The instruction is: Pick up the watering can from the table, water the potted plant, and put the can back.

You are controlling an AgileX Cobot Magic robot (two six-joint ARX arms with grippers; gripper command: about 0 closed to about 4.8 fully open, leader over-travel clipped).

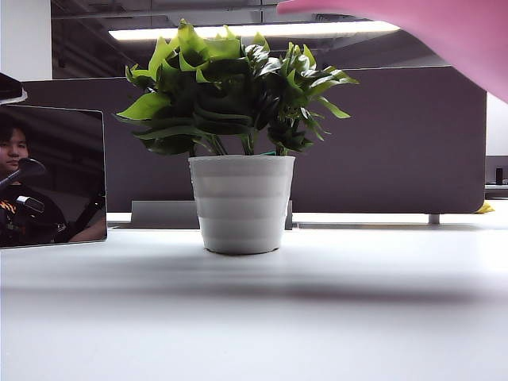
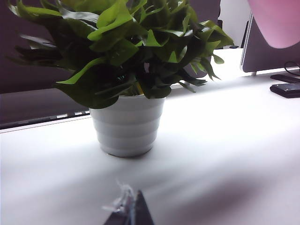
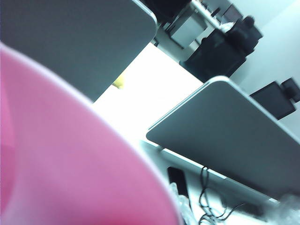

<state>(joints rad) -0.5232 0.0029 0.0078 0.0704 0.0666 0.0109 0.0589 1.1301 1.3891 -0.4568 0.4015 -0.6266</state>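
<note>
Bench (image 1: 254, 317) carries the potted plant (image 1: 241, 202) at centre in the exterior view; the watering can (image 1: 444, 32) hangs high at the upper right.

Left wrist view: the left gripper (image 2: 129, 211) is held above the bench, facing the pot, apparently closed.

Right wrist view: pink can fills it; right gripper is holding the can.

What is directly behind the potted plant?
Behind the potted plant stands a dark grey partition panel, with ceiling lights above. The stretch of panel behind the pot and leaves is hidden.
</note>
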